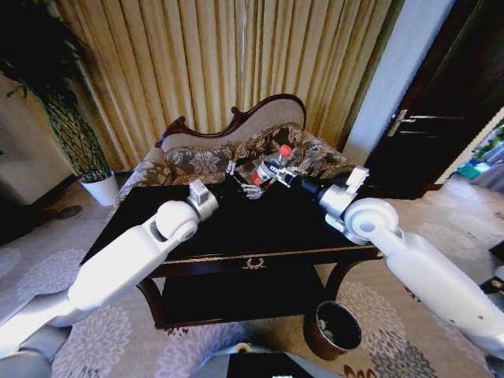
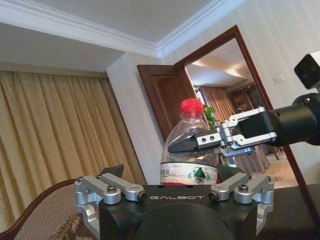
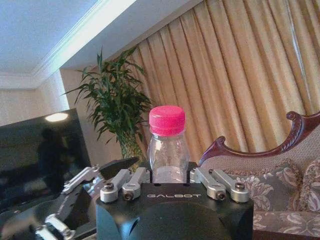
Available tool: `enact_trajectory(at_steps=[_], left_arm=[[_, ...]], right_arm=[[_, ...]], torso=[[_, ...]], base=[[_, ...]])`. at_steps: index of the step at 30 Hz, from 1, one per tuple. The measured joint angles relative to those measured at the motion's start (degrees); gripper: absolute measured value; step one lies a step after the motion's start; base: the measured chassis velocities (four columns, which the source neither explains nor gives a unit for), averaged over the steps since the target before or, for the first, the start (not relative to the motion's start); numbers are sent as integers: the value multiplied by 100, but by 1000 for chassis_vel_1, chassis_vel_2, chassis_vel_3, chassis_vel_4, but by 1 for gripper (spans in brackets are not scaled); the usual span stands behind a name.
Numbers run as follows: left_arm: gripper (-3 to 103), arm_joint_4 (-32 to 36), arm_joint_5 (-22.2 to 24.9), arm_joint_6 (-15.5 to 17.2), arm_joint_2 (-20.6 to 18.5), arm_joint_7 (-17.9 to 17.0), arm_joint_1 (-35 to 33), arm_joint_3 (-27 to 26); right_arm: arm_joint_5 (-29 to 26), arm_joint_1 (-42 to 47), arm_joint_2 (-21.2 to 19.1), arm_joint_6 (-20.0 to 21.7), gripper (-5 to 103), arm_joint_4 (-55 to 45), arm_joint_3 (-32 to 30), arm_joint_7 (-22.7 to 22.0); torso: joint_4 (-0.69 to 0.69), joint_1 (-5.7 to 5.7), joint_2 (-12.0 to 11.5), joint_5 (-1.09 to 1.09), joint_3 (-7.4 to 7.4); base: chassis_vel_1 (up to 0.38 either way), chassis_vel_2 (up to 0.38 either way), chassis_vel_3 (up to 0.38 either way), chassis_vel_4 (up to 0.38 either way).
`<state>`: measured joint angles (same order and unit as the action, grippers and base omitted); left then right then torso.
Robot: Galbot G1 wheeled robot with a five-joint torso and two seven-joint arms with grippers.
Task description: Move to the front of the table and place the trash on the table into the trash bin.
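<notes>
One bottle [image 1: 271,170], clear with a red cap, is seen above the far edge of the table [image 1: 236,236], tilted, and it is gripped by the right gripper [image 1: 279,176], whose fingers [image 2: 186,145] are closed against its body just below the shoulder. In the right wrist view the bottle [image 3: 167,145] stands between that gripper's own linkages, with the cap above them. The left gripper [image 1: 239,183] is held just beside the bottle on its left, near the same far edge; its fingers [image 2: 114,170] are spread wide, and the bottle's label [image 2: 189,174] is seen between them without contact being discernible. Two arms are counted over the tabletop, one from each near corner. The dark tabletop between the arms is seen as bare. One trash bin [image 1: 334,329] stands on the carpet below the table's front right corner, well apart from the bottle. A floral sofa [image 1: 236,146] lies directly behind the far edge.
</notes>
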<state>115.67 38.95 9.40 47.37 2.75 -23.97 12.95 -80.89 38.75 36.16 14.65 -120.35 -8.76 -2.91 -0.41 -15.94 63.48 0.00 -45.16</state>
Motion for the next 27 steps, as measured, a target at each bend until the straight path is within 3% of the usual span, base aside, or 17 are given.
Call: enact_trajectory(at_steps=[9, 16, 24, 26, 27], left_arm=[[100, 183, 157, 25, -183, 15, -175, -251], [100, 445, 345, 130, -396, 27, -564, -734], [100, 729, 518, 166, -774, 2, -1247, -1660], [100, 846, 626, 194, -961, -16, -1684, -2257], [100, 846, 626, 194, -961, -16, -1684, -2257]], right_arm=[[1, 39, -15, -22, 30, 46, -48, -11], [66, 182, -44, -68, 29, 129, -171, -19], [228, 507, -61, -226, 29, 68, -365, -415], [353, 632, -61, -279, 29, 29, -467, -594], [353, 632, -61, -279, 29, 29, -467, -594]], torso=[[1, 0, 0, 0, 0], [0, 0, 0, 0, 0], [0, 0, 0, 0, 0], [0, 0, 0, -1, 0], [0, 0, 0, -1, 0]], base=[[0, 0, 0, 0], [0, 0, 0, 0], [0, 0, 0, 0], [0, 0, 0, 0], [0, 0, 0, 0]])
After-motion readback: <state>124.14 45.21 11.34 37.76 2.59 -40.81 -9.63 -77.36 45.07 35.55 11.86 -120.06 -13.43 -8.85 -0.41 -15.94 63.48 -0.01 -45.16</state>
